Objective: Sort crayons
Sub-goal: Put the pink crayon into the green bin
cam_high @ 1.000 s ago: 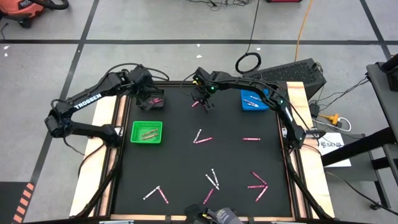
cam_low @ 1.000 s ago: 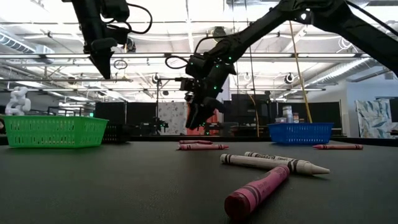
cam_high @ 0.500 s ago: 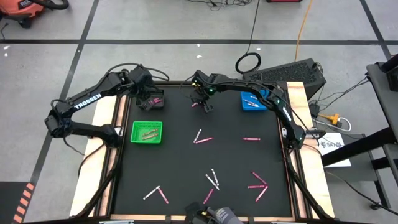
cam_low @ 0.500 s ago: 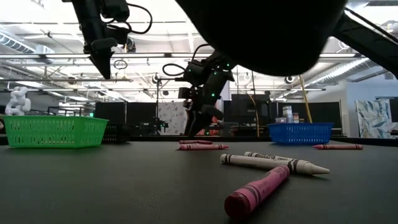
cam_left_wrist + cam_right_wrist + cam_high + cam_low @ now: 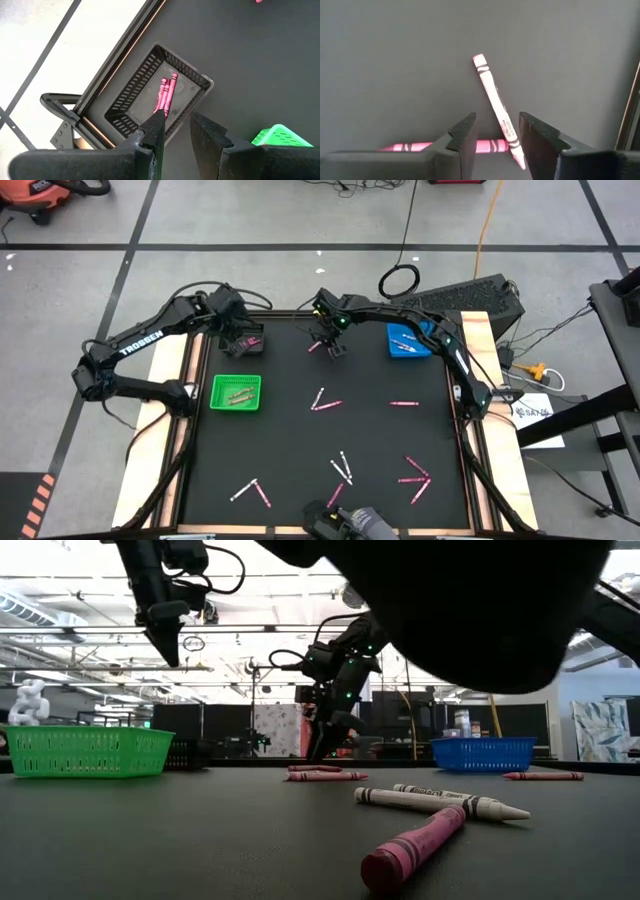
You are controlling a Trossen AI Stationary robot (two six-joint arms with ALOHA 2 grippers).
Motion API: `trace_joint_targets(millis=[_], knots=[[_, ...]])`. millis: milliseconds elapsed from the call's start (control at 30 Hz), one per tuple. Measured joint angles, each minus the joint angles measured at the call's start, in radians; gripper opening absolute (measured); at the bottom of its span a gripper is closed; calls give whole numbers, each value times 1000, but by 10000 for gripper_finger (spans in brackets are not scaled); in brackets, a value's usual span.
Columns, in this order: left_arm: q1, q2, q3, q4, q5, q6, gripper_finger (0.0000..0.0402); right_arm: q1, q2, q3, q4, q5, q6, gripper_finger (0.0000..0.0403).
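Pink and white crayons lie scattered on the black mat (image 5: 290, 430). At the far middle a pale pink crayon (image 5: 495, 105) lies across a magenta one (image 5: 410, 147). My right gripper (image 5: 497, 137) hangs open just above the two, one finger on either side of the pale one, also in the low view (image 5: 325, 747). My left gripper (image 5: 177, 125) stays open and high over a black basket (image 5: 132, 100) at the far left, in which pink crayons (image 5: 166, 93) lie flat.
A green tray (image 5: 219, 404) with crayons stands at the left, a blue tray (image 5: 395, 350) with crayons at the far right. More crayons lie mid-mat (image 5: 322, 400) and near the front edge (image 5: 420, 840). A large dark shape (image 5: 470, 600) fills the low view's top.
My right gripper has sunk a little toward the two crayons at the far middle and stays open. A dark shape has spread across the top of the low view.
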Motion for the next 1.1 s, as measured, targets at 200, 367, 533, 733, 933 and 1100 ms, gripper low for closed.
trace_joint_targets(millis=[200,367,533,733,933,1100], knots=[[0,0,0,0,0,0,89,-4,-4,0,-35,5,9,111],[0,0,0,0,0,0,89,-3,-12,72,-133,24,31,106],[0,0,0,0,0,0,89,6,-13,133,-156,-4,118,106],[0,0,0,1,0,0,89,47,-13,150,-122,25,360,106],[0,0,0,1,0,0,89,47,-13,150,-43,29,712,106],[0,5,0,28,27,4,89,48,-20,150,-125,29,670,106]])
